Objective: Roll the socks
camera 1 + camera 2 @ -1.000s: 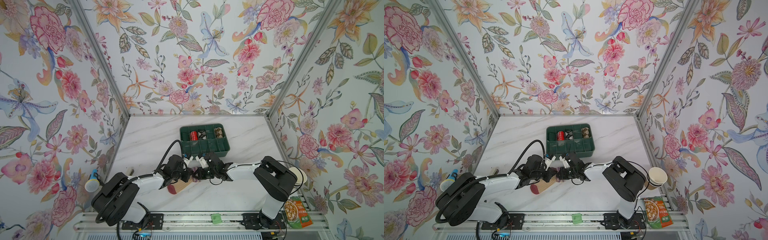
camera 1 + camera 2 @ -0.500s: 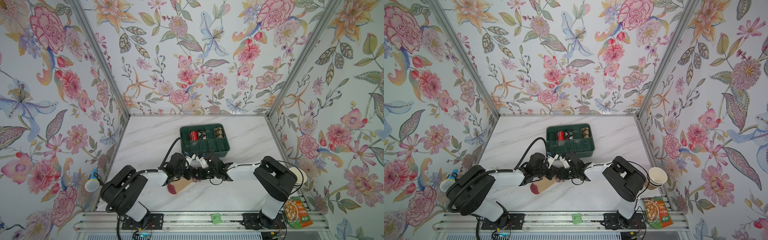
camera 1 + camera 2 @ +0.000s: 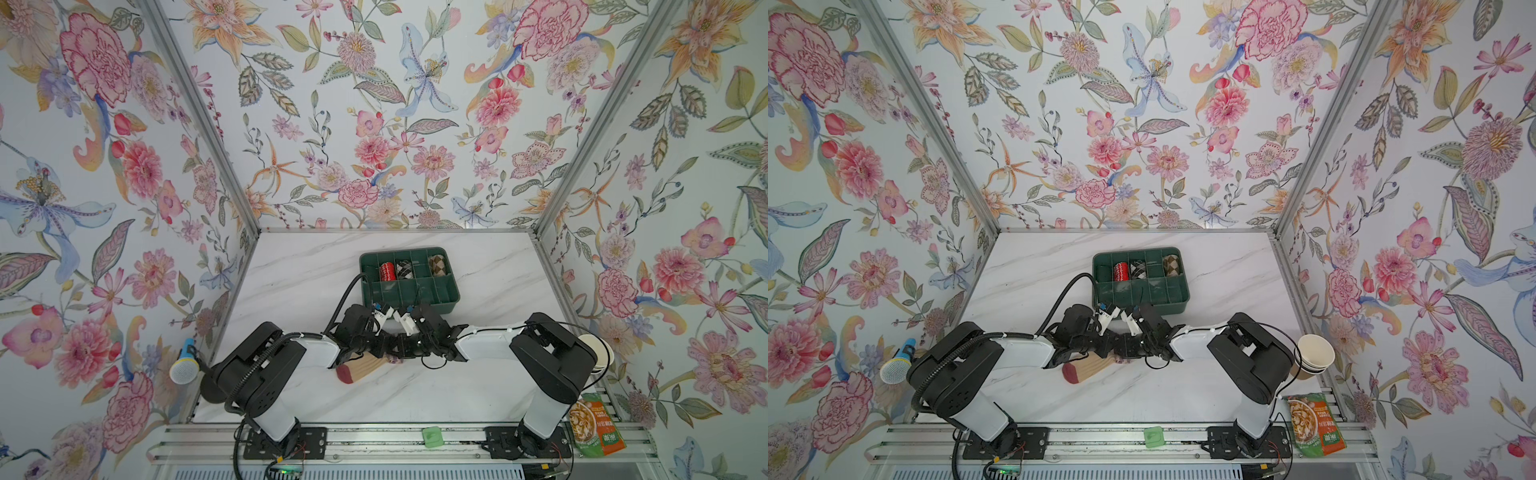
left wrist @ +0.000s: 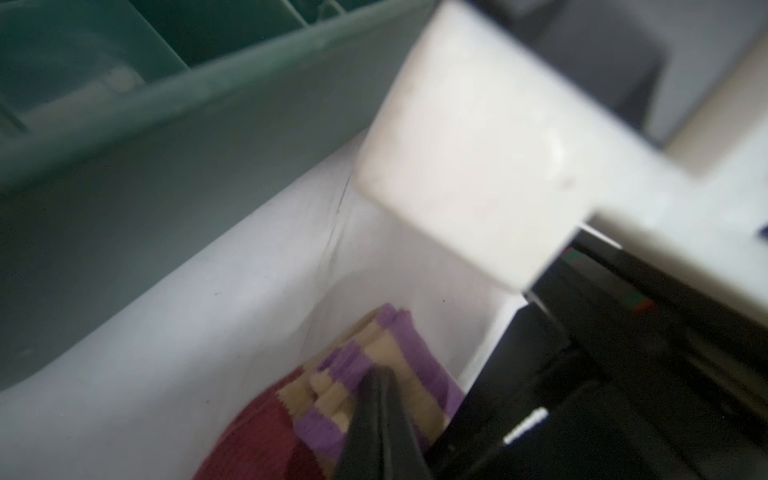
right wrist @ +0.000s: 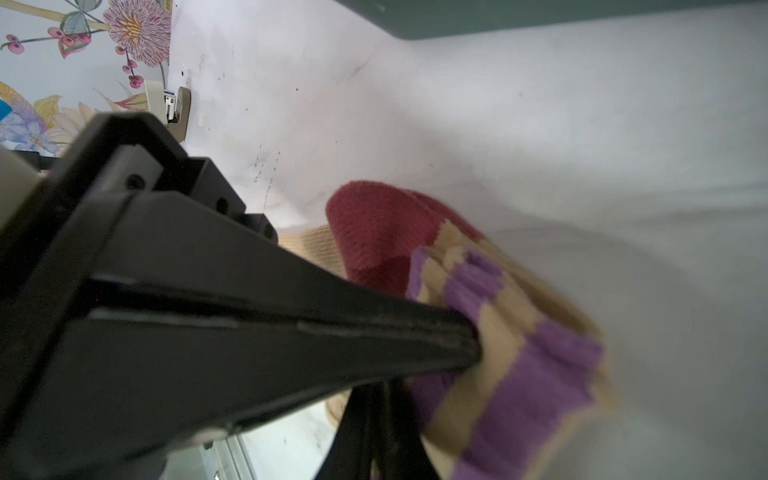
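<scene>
The marble table [image 3: 291,274] carries a green compartment tray [image 3: 452,296] at the rear, with three rolled socks [image 3: 387,271] in its back row. Just in front of the tray, both arms meet low over the one unrolled sock [image 3: 362,368]. It lies on the table with its maroon toe toward the left arm's side and its striped cuff [image 5: 519,357] under the wrists. The left gripper [image 4: 380,376] is fully closed, pinching a fold of the cuff. The right gripper [image 5: 376,401] sits beside that fold with its jaws nearly together; whether cloth lies between them cannot be told. The step in hand is judged to be starting the roll at the cuff. For a tight roll, the pinched edge should turn over toward the toe while the other gripper pins the body flat.
</scene>
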Controlling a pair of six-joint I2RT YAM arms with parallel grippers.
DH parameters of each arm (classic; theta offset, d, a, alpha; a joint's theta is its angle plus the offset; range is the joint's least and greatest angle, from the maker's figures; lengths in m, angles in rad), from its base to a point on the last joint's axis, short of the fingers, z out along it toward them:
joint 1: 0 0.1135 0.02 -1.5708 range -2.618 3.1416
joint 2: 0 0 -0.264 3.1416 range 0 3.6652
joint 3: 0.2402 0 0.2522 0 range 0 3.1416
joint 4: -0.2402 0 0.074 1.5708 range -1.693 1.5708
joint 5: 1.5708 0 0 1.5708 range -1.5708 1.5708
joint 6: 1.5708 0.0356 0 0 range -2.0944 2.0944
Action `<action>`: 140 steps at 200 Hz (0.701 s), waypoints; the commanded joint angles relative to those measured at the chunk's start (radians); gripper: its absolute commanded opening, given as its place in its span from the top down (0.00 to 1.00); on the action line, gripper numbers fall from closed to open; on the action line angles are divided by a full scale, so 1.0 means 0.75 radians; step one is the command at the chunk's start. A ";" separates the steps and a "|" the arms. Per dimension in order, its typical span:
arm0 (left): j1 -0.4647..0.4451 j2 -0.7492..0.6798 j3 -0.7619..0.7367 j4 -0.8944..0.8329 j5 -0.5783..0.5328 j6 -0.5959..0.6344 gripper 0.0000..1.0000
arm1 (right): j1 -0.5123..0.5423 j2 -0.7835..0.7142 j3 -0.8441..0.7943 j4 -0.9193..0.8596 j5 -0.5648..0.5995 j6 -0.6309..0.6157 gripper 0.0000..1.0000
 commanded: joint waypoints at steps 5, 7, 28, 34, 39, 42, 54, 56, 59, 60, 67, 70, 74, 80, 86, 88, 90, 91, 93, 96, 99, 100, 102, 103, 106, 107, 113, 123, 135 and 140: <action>-0.002 0.043 -0.058 -0.096 -0.002 0.020 1.00 | -0.013 -0.082 -0.022 -0.025 -0.011 -0.045 0.83; -0.002 0.043 -0.059 -0.094 -0.002 0.019 1.00 | -0.012 -0.089 -0.023 -0.023 -0.011 -0.047 0.82; -0.003 0.036 -0.071 -0.075 -0.004 0.014 1.00 | -0.023 -0.164 -0.030 -0.031 -0.018 -0.064 0.78; -0.003 0.033 -0.075 -0.071 -0.004 0.013 1.00 | -0.027 -0.186 -0.032 -0.039 -0.017 -0.067 0.77; -0.005 0.031 -0.076 -0.067 -0.006 0.014 1.00 | -0.033 -0.203 -0.036 -0.047 -0.016 -0.069 0.75; -0.004 0.031 -0.078 -0.064 -0.006 0.012 1.00 | -0.035 -0.216 -0.038 -0.052 -0.015 -0.069 0.75; -0.006 0.030 -0.080 -0.059 -0.007 0.012 1.00 | -0.052 -0.261 -0.053 -0.072 -0.009 -0.071 0.73; -0.006 0.030 -0.080 -0.057 -0.008 0.012 1.00 | -0.055 -0.268 -0.055 -0.077 -0.006 -0.071 0.73; -0.008 0.028 -0.081 -0.057 -0.008 0.012 1.00 | -0.061 -0.278 -0.059 -0.088 -0.002 -0.071 0.72; -0.008 0.028 -0.081 -0.056 -0.008 0.012 1.00 | -0.063 -0.281 -0.060 -0.092 0.001 -0.071 0.72; -0.009 0.029 -0.082 -0.054 -0.008 0.013 1.00 | -0.072 -0.301 -0.066 -0.127 0.021 -0.069 0.71; -0.009 0.030 -0.083 -0.054 -0.008 0.012 1.00 | -0.078 -0.307 -0.068 -0.146 0.032 -0.067 0.70; -0.010 0.030 -0.082 -0.053 -0.008 0.011 1.00 | -0.085 -0.314 -0.069 -0.173 0.043 -0.065 0.70; -0.011 0.028 -0.084 -0.050 -0.008 0.009 1.00 | -0.095 -0.319 -0.072 -0.209 0.055 -0.063 0.69; -0.012 0.028 -0.085 -0.047 -0.008 0.008 1.00 | -0.103 -0.320 -0.077 -0.233 0.062 -0.056 0.69; -0.012 0.028 -0.086 -0.047 -0.008 0.008 1.00 | -0.105 -0.322 -0.081 -0.236 0.063 -0.052 0.68; -0.014 0.027 -0.088 -0.046 -0.008 0.006 1.00 | -0.108 -0.323 -0.086 -0.237 0.064 -0.049 0.68; -0.013 0.028 -0.088 -0.045 -0.008 0.007 1.00 | -0.109 -0.323 -0.089 -0.238 0.063 -0.048 0.67; -0.013 0.028 -0.087 -0.044 -0.008 0.006 1.00 | -0.110 -0.324 -0.094 -0.235 0.062 -0.043 0.67; -0.012 0.028 -0.089 -0.043 -0.008 0.004 1.00 | -0.113 -0.324 -0.104 -0.231 0.061 -0.034 0.67; -0.012 0.028 -0.090 -0.041 -0.008 0.004 1.00 | -0.114 -0.324 -0.114 -0.221 0.056 -0.025 0.66; -0.012 0.028 -0.090 -0.041 -0.008 0.004 1.00 | -0.115 -0.325 -0.118 -0.217 0.054 -0.022 0.66; -0.012 0.027 -0.092 -0.040 -0.008 0.003 1.00 | -0.117 -0.325 -0.126 -0.210 0.050 -0.017 0.66; -0.013 0.026 -0.092 -0.039 -0.008 0.003 1.00 | -0.117 -0.325 -0.129 -0.204 0.048 -0.012 0.65; -0.013 0.028 -0.095 -0.036 -0.009 0.003 1.00 | -0.118 -0.324 -0.142 -0.185 0.039 -0.001 0.65; -0.013 0.028 -0.095 -0.036 -0.008 0.003 1.00 | -0.118 -0.324 -0.145 -0.181 0.037 0.001 0.64; -0.012 0.028 -0.099 -0.033 -0.008 0.001 1.00 | -0.118 -0.322 -0.167 -0.149 0.023 0.027 0.64; -0.014 0.028 -0.104 -0.028 -0.008 -0.002 1.00 | -0.117 -0.316 -0.203 -0.089 0.003 0.064 0.63; -0.014 0.030 -0.111 -0.016 -0.004 -0.007 1.00 | -0.118 -0.302 -0.240 -0.022 -0.021 0.105 0.63; -0.013 0.032 -0.113 -0.014 -0.004 -0.008 1.00 | -0.117 -0.297 -0.250 -0.002 -0.028 0.121 0.63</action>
